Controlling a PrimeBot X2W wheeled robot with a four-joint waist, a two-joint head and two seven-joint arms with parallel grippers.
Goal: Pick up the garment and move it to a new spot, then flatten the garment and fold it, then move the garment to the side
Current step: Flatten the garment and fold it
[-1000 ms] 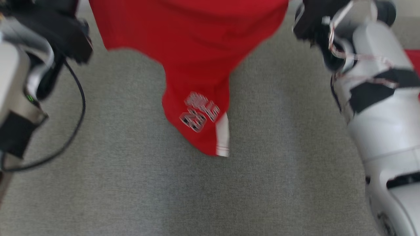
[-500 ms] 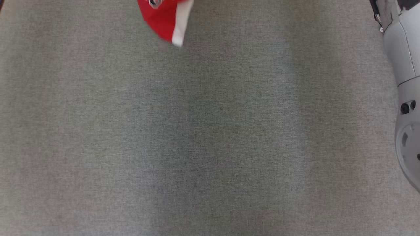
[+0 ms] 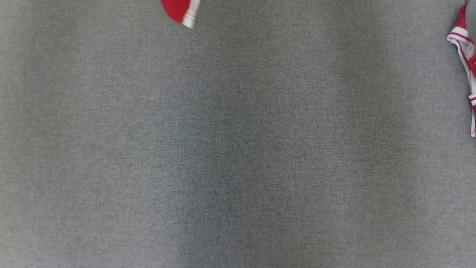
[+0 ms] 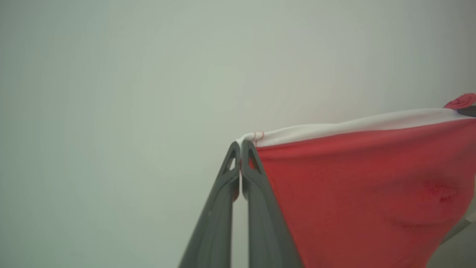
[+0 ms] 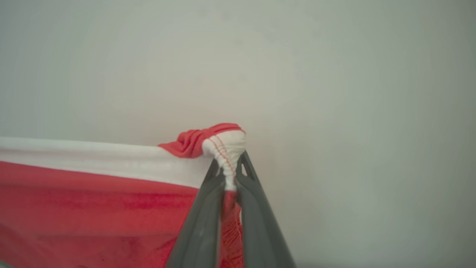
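Since a second ago the head camera has swung down (the whole picture has shifted), so much less of the garment (image 3: 181, 10) shows. Then a broad red spread with a printed leg hung between both arms. Now a red tip with a white striped hem pokes in at the top of the head view, left of the middle, over the far part of the grey surface (image 3: 238, 156). Whether that tip touches the surface or hangs clear of it cannot be told.

The left gripper (image 4: 240, 146) has its two dark fingers (image 4: 219, 208) pressed together, pinching the corner of the garment's white band just at their tips. From that pinch the band runs off to the right of that view, taut and nearly level, with red fabric hanging below it against a pale wall (image 4: 130, 74).

The right gripper (image 5: 228, 162) is closed too, on the other end of the same band. That end is bunched into a white knob (a twist of red beside it) that stands out above the fingertips. The band leads away to the left of that view, red fabric below.

At the right side of the surface lies a crumpled red-and-white striped cloth (image 3: 465, 52), cut by the picture's edge. It is not part of the garment.
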